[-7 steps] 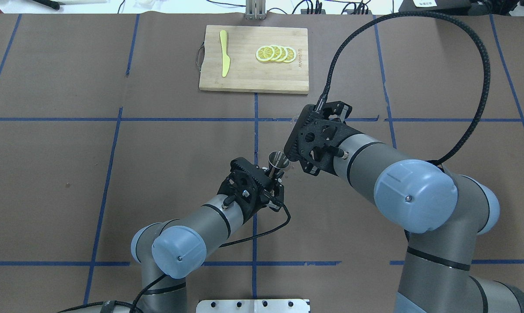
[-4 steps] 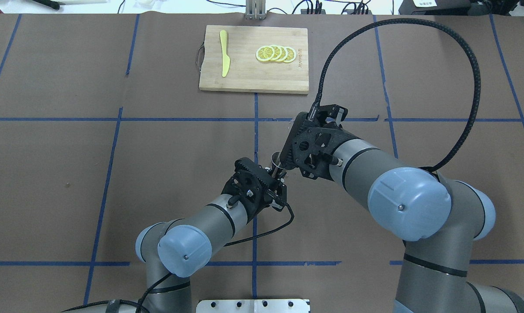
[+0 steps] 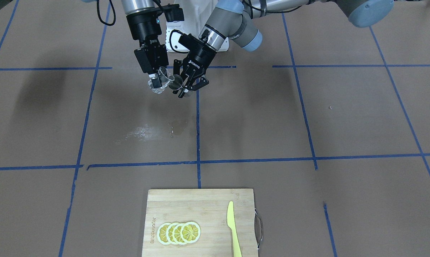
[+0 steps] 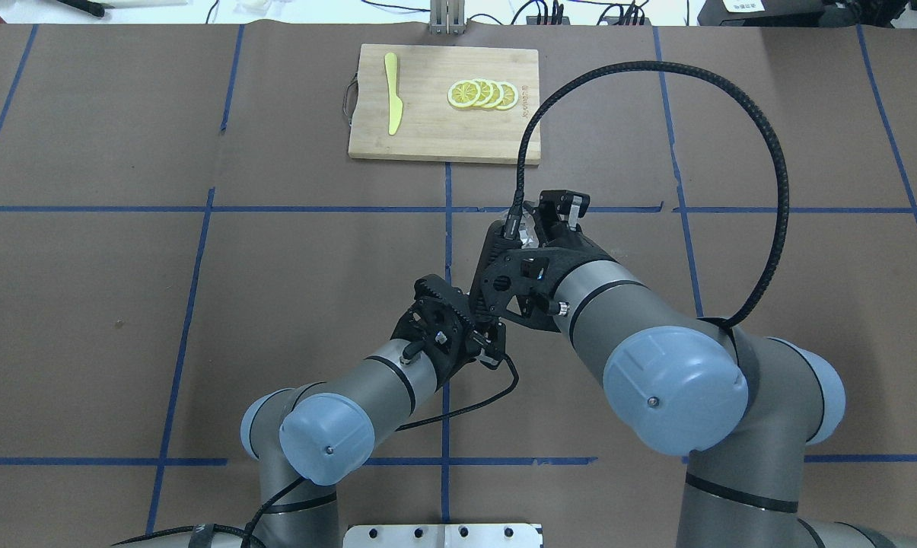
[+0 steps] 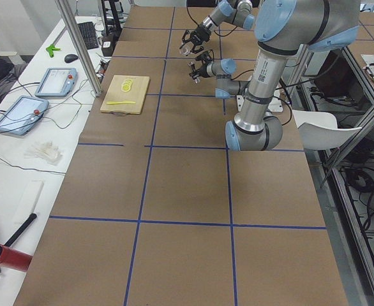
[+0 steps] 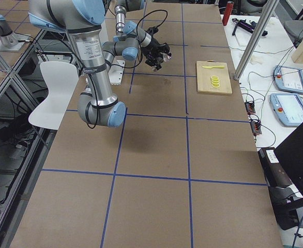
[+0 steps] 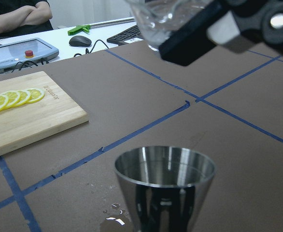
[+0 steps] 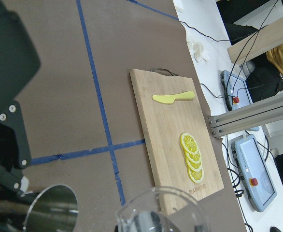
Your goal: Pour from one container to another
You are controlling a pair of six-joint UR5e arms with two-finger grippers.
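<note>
The silver jigger is held upright above the table, with my left gripper shut on it. In the left wrist view its open mouth faces up. My right gripper is shut on the clear glass cup, which is tilted with its rim towards the jigger. The cup hangs a little above and beyond the jigger's mouth. I cannot tell whether any liquid is flowing. In the overhead view my right wrist covers the jigger.
A wet patch lies on the brown table paper under the grippers. A wooden cutting board at the far middle carries lemon slices and a yellow knife. Operators' tablets and cables lie beyond the table's far edge.
My right arm has moved left towards the left gripper and its wrist has rolled, tipping the cup and now covering the jigger from overhead. The left gripper shifted slightly right.
</note>
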